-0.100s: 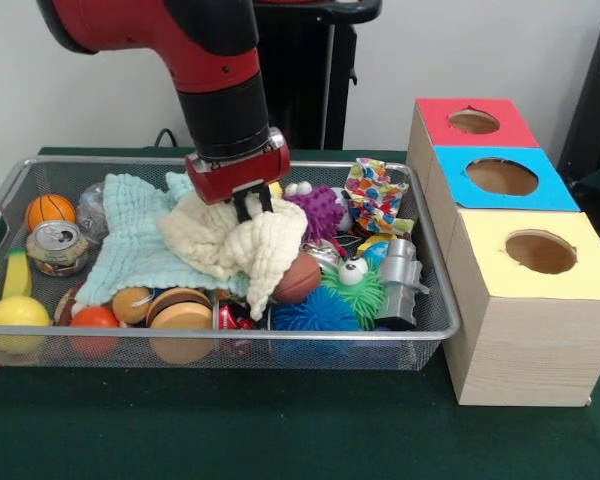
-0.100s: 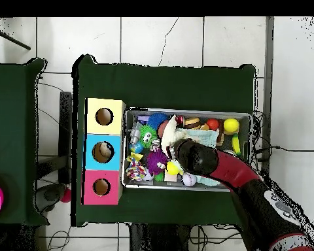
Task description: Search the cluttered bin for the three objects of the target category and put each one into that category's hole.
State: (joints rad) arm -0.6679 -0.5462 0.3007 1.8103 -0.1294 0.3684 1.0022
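Nearest you, the wire bin (image 1: 435, 325) holds clutter; your gripper (image 1: 252, 205) has its fingers clamped on the cream cloth (image 1: 245, 245); still searching, lift it aside.

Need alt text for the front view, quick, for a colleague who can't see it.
The gripper presses down into a cream cloth piled in a wire bin crowded with balls and toys. Beside the bin stand three wooden boxes with round holes, topped red, blue and yellow.
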